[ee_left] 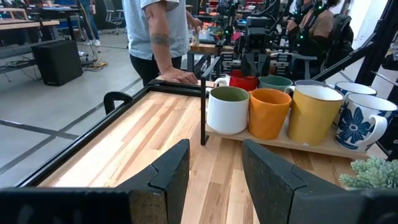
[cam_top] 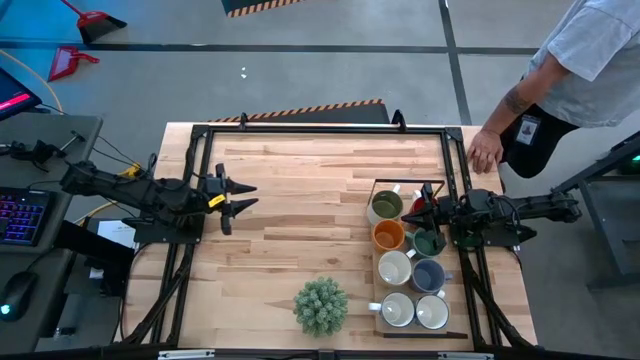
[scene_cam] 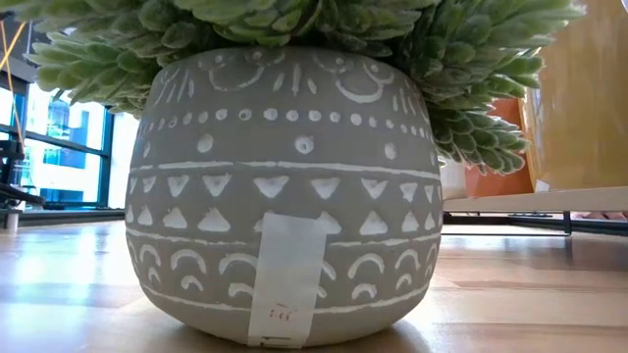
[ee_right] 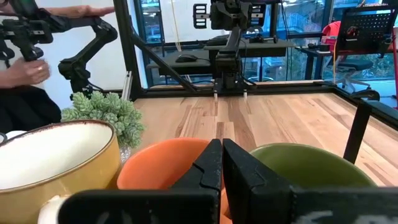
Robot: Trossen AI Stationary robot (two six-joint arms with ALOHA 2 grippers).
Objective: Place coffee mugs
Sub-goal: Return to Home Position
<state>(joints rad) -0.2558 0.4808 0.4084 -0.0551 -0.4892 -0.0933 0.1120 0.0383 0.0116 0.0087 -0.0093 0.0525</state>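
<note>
Left arm is moving over the left side of the worktop. The left end effector is partly open with nothing between its fingers, aimed across bare wood toward the mugs.

On the right, the right end effector hangs low over the wooden tray, at the end nearest the person. Its fingers are pinched tight together and grip nothing. From its wrist they sit right above the gap between the orange mug and the olive green mug.

All eight coffee mugs stand on that tray along the worktop's right edge, in two rows side by side. The inner row runs olive green, orange, a yellow mug, then a white one. The outer row runs the red mug, partly under the arm, then the dark green mug, the blue-grey mug and the last white.

A spiky plant in a patterned grey pot stands just beside the tray's other end. The person's hand rests on the corner of the black frame.
</note>
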